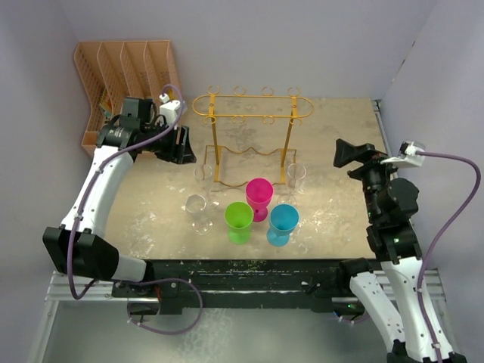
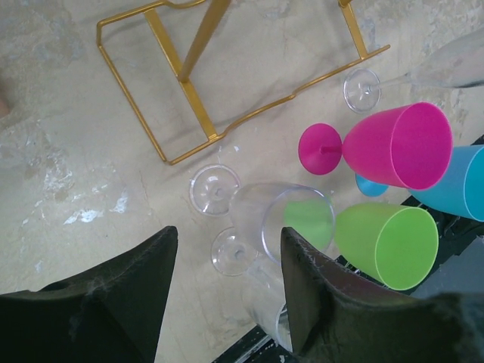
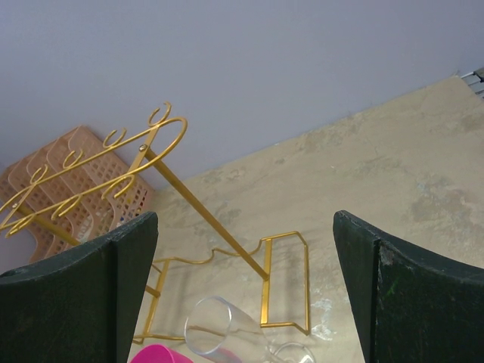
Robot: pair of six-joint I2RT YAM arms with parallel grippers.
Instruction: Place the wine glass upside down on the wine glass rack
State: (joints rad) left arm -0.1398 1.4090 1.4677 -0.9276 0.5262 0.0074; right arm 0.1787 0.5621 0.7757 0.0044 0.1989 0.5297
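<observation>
The left gripper (image 1: 183,144) hovered left of the bench's centre, fingers spread and empty. The clear wine glass (image 1: 203,175) stood upright just beyond its fingertips, beside the wine glass rack (image 1: 289,144) base's left corner.

The thin gold wire rack (image 2: 204,38) is cut off above its posts (left wrist view); the turquoise plastic goblet (image 2: 465,189) runs past the right edge.
</observation>
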